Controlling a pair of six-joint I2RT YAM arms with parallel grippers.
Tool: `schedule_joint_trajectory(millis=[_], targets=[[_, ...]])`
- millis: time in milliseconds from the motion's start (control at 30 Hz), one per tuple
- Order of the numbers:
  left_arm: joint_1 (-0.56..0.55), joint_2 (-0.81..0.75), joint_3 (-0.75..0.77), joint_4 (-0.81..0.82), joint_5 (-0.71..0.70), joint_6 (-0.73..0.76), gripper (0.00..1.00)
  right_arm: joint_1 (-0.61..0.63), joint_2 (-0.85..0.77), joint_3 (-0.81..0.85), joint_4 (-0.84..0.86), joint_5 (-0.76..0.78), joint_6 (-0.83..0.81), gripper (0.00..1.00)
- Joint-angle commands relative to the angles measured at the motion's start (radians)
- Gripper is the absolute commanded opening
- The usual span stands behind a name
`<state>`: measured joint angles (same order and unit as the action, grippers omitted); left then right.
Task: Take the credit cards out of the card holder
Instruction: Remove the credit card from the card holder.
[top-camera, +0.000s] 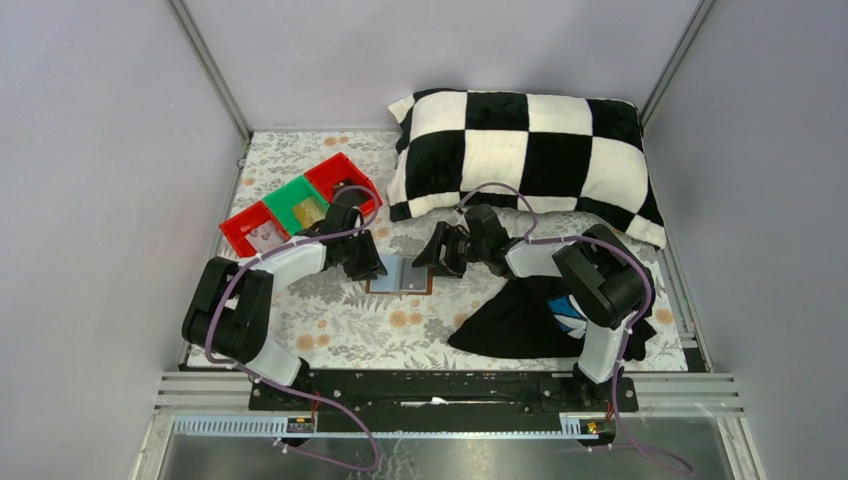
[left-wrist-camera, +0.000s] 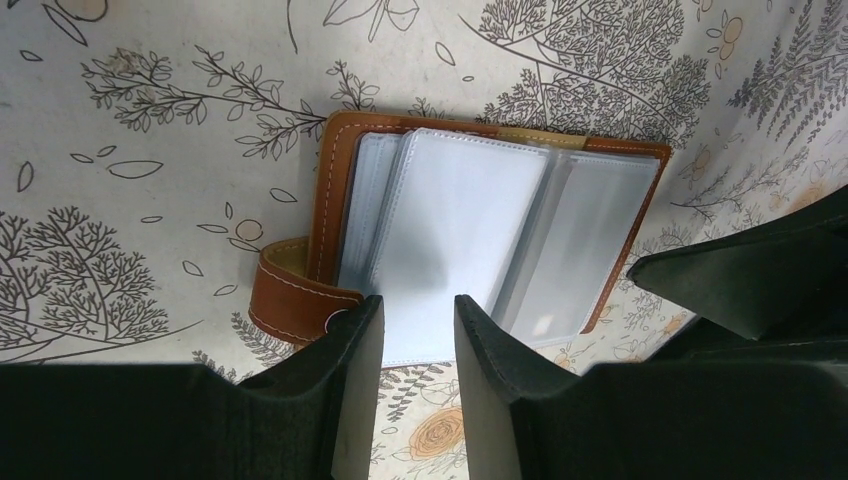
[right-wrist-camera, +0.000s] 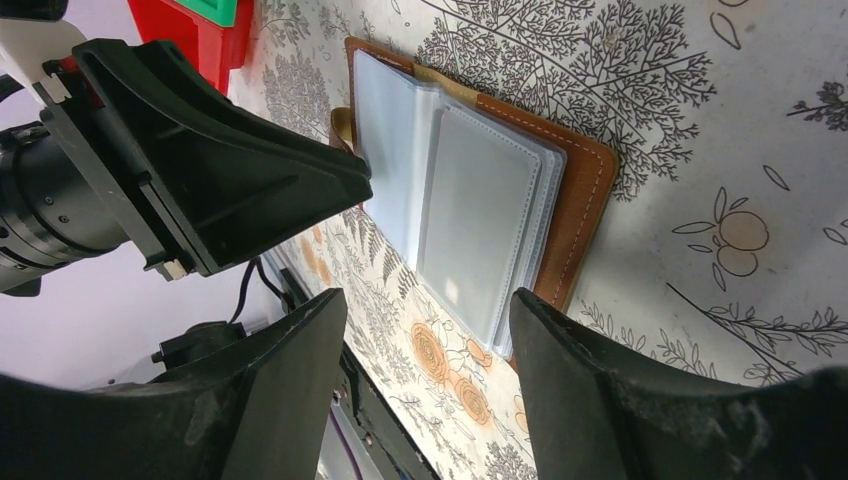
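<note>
- Centrally placed: card holder (top-camera: 401, 276); brown leather, lying open and flat on the floral table cover (top-camera: 340, 325); between the two grippers, nearer the left one
- Sleeves (left-wrist-camera: 455, 230): frosted, grey-blue plastic pages fanned across the open holder; stitched edges visible in the right wrist view
- Closing strap (left-wrist-camera: 290, 295): brown, white stitching, curling out from the holder's side; resting on the table cover
- Credit cards: cannot be told apart from the frosted sleeves; a beige strip shows at the holder's far edge, card or lining uncertain
- Left gripper (left-wrist-camera: 418, 310): low over the holder's near edge; jaws parted by a narrow gap; a sleeve's edge shows in that gap, nothing clamped between the fingers
- Right gripper (right-wrist-camera: 428, 300): over the opposite side of the holder; jaws spread wide, holding nothing; the left gripper's black wedge faces it across the sleeves
- Trays (top-camera: 300, 205): red, green, red, in a diagonal row; at the far left of the table, behind the left arm
- Pillow (top-camera: 525, 150): black-and-white checks; along the far edge, right of centre
- Black cloth (top-camera: 515, 318): crumpled, with a blue-white print; near right, beside the right arm's base
</note>
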<state>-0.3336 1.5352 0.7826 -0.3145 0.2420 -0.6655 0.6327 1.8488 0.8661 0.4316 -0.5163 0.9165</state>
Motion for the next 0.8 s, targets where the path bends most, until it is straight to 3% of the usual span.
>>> schedule_joint_trajectory(millis=[0,767], targets=[[0.002,0.025,-0.02,0.046,-0.018,-0.004,0.37,0.014,0.018,0.011,0.042,-0.014,0.006,0.68],[0.002,0.051,-0.013,0.042,-0.005,0.004,0.35,0.022,-0.005,-0.027,0.105,0.009,0.024,0.68]])
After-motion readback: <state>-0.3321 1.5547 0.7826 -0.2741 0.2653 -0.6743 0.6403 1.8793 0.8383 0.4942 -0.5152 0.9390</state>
